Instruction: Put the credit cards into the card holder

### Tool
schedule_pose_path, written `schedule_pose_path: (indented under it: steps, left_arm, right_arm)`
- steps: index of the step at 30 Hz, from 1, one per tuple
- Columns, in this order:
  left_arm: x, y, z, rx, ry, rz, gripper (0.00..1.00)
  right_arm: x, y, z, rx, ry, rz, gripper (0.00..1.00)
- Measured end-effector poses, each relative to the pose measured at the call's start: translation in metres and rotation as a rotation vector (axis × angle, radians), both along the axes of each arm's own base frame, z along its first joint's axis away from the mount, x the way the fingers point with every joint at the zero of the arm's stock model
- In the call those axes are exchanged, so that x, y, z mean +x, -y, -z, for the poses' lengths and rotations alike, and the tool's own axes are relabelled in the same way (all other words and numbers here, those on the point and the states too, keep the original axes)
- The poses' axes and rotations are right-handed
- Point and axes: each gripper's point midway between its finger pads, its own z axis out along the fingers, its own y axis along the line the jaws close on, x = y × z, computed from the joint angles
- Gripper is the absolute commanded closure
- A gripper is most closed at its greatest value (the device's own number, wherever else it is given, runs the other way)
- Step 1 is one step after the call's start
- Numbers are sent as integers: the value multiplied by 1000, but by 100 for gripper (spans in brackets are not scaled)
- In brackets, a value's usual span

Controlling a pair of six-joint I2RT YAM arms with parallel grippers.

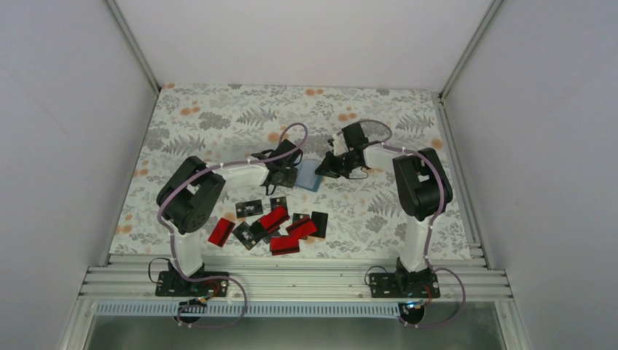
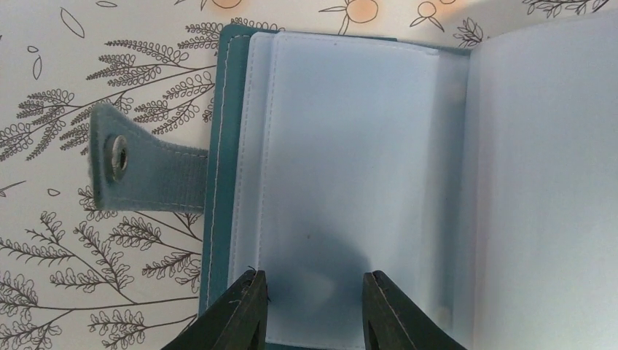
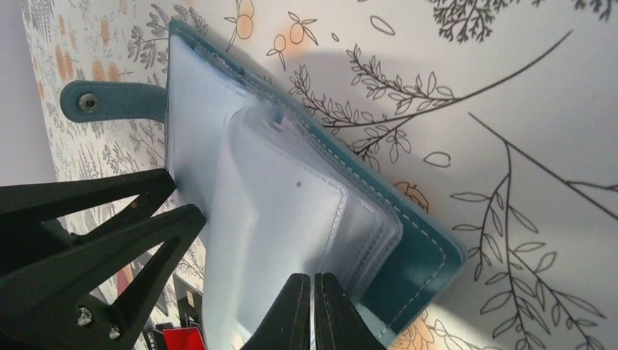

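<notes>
Left wrist: left gripper (image 2: 315,281) jaws stand parted and grasp nothing, straddling the near edge of a clear sleeve (image 2: 350,168) in the card holder (image 2: 218,182), which lies open mid-table. Right gripper (image 3: 313,281) is clenched at the sleeve stack; a pinch can't be confirmed. Credit cards (image 1: 273,226) lie loose at the holder's 7 o'clock. Judgement: pin the sleeve flat, mouth spread, before fetching one card.

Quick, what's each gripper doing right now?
Left gripper: open, over the teal-blue folding card holder.
Right gripper: shut, seemingly pinching its clear plastic sleeve.
</notes>
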Motion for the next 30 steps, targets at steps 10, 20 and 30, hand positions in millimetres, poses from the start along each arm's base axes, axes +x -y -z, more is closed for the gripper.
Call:
schedule_pose_path:
  steps: [10, 20, 30]
  left_arm:
    - [-5, 5, 1, -80, 12, 9, 69]
    - [-24, 18, -9, -193, -29, 63, 70]
    - [-38, 11, -67, -280, 20, 55, 69]
  right_arm:
    - [9, -9, 8, -22, -17, -16, 95]
    - [18, -46, -11, 10, 18, -85, 93]
    - [23, -56, -30, 34, 47, -115, 89]
